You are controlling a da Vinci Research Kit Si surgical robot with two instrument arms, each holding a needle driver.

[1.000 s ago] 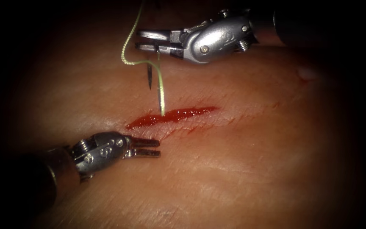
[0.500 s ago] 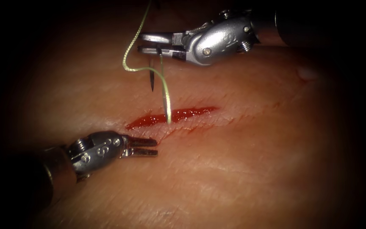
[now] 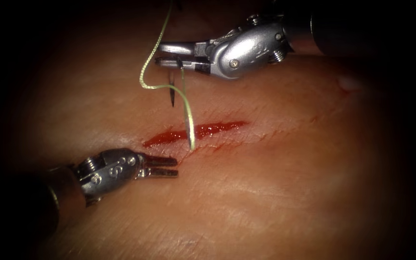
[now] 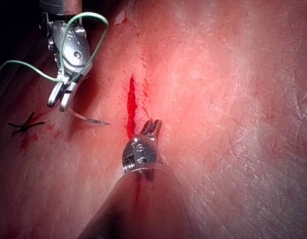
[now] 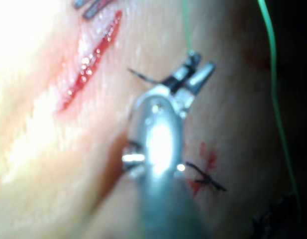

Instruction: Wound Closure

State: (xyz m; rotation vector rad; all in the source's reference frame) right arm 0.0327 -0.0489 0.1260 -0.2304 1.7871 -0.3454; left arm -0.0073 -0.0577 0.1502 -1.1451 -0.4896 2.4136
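Matte steel left claw (image 3: pixel 162 167) sits low on the tissue (image 3: pixel 285 192), just left of and below the cut (image 3: pixel 196 132); its two slim jaws stand slightly parted and hold nothing. From the left wrist view the same tool (image 4: pixel 152 128) points at the near end of the cut, tips just beside the red fluid (image 4: pixel 131 107).

The cut is a short, narrow slit brimming with glossy red fluid; surrounding tissue is pale pink, moist, with fine skin-like creases. It looks soft and likely to dimple under any press.

Pale green thread (image 3: pixel 145 72) is thin and springy: it rises out of view, loops down left of the right tool, then hangs in a curve over the cut and back up to the needle.

Right claw (image 3: pixel 169 54), polished metal, is closed on the needle (image 3: pixel 172 94) near its upper end. The needle is dark, thin, curved, with its point aimed down toward the tissue above the cut; it is clear of the tissue.

Judgement: hold the needle firmly, square to the jaws, and keep the loose thread from snagging the point.

A knotted dark stitch (image 5: pixel 205 177) with a red stain lies beyond the right tool.
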